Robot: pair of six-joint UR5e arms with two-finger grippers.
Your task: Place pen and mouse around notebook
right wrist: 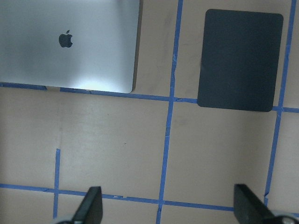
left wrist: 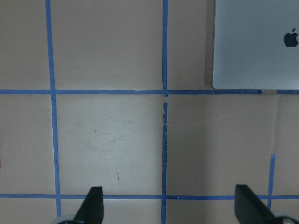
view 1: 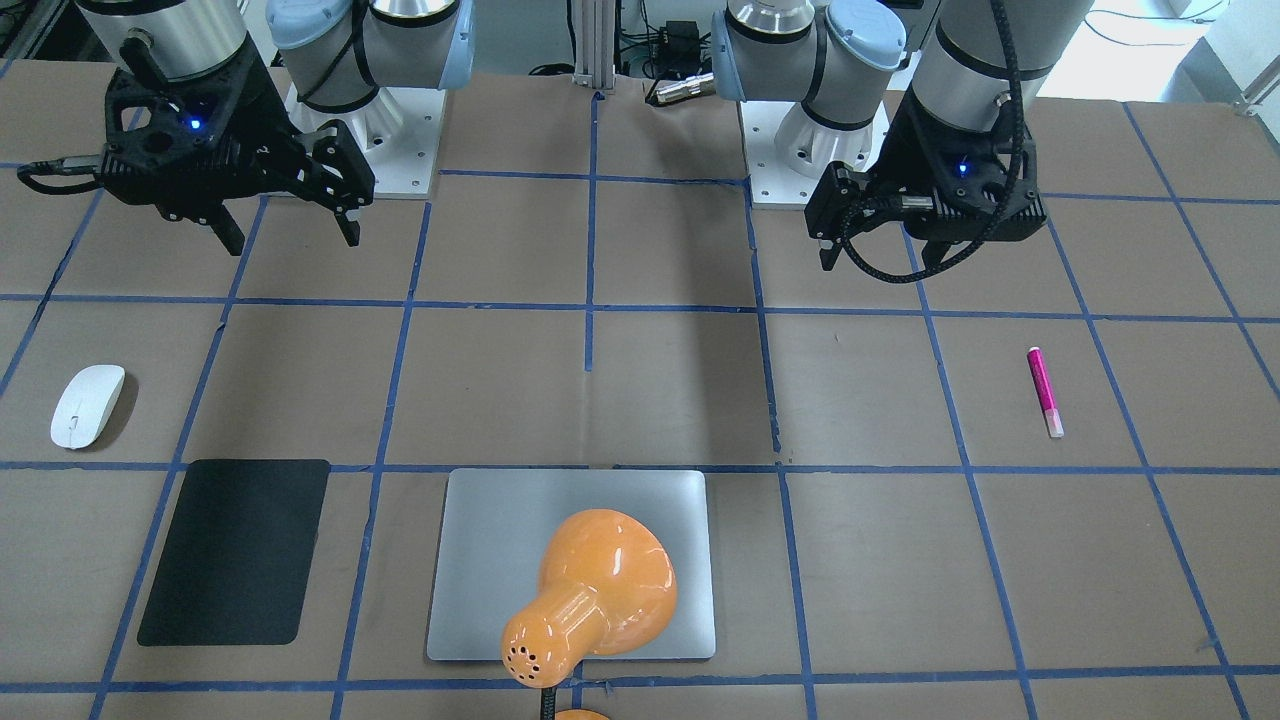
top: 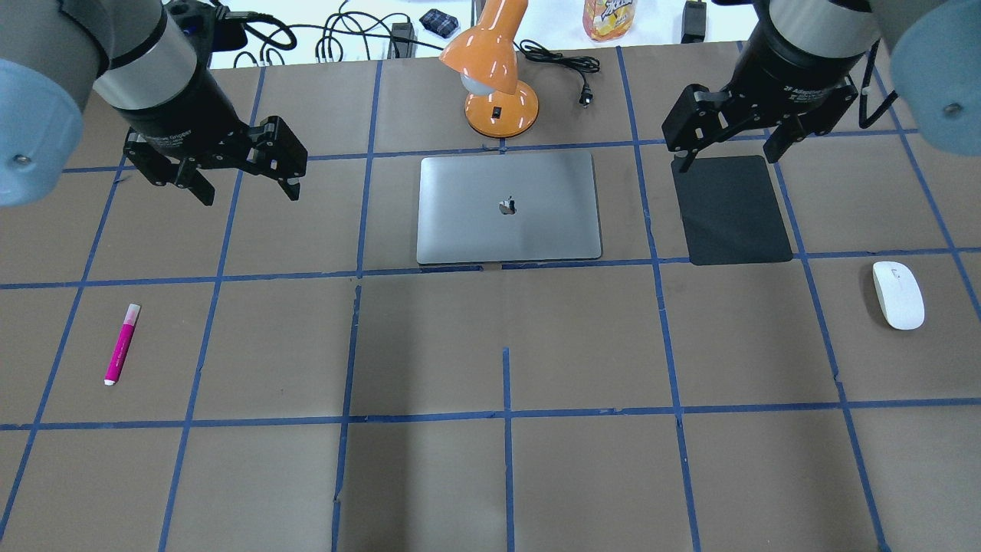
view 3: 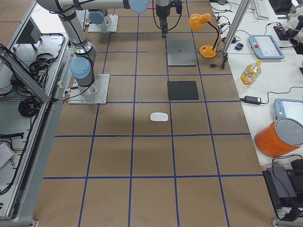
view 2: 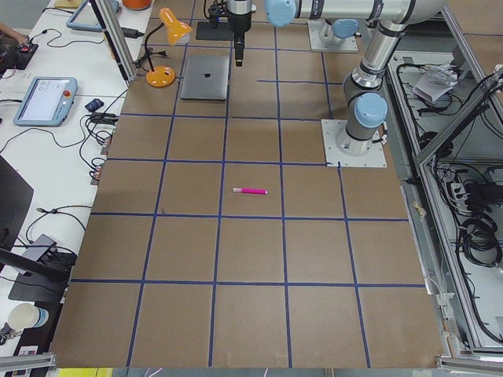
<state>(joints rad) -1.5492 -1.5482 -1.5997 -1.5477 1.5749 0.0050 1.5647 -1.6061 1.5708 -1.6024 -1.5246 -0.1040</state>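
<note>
The silver-grey notebook point(top: 507, 230) lies closed at the table's far middle, seen in part in the left wrist view point(left wrist: 254, 42) and the right wrist view point(right wrist: 70, 46). The magenta pen point(top: 123, 343) lies flat on the robot's left side point(view 1: 1045, 392). On the far right rests the white mouse point(top: 898, 294), also point(view 1: 87, 405). My left gripper point(top: 249, 195) hovers open and empty, left of the notebook and about level with the pen. Open and empty too, my right gripper point(top: 726, 159) hangs over bare table, short of the black mat, away from the mouse.
A matte black mat point(top: 732, 211) lies right of the notebook. An orange desk lamp point(top: 498, 77) stands behind the notebook, and its head covers part of the notebook in the front-facing view. Blue tape lines grid the brown table. Cables and a bottle sit beyond the far edge.
</note>
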